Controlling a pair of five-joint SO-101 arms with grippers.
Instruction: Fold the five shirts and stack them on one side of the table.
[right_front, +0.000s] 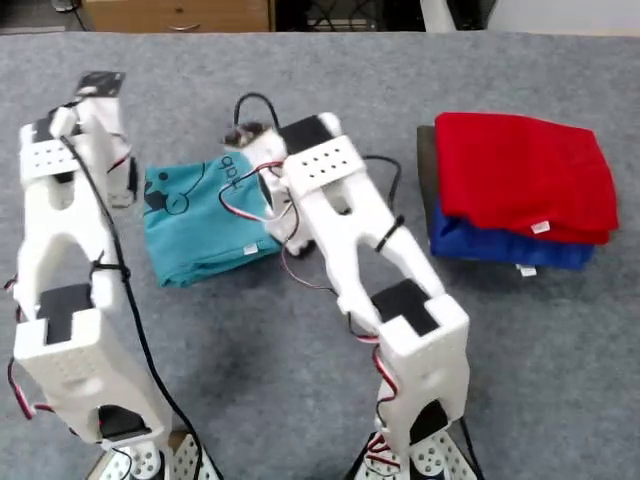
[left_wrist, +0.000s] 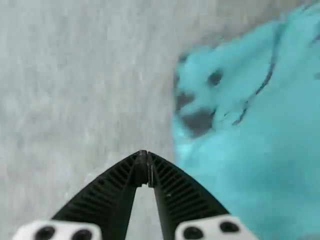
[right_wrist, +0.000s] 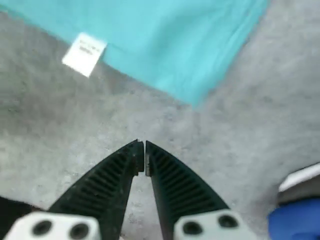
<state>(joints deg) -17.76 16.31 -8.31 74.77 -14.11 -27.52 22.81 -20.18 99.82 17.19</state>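
The folded teal shirt is laid on the grey table, at about 9 o'clock from its middle. At 3 o'clock, a red shirt is stacked on a blue shirt. The left gripper is held clenched on nothing at the teal shirt's 9 o'clock. The right gripper, likewise clenched and empty, is held near 4 o'clock, by the white tag.

Grey felt-covered table, wooden drawer unit behind its far edge
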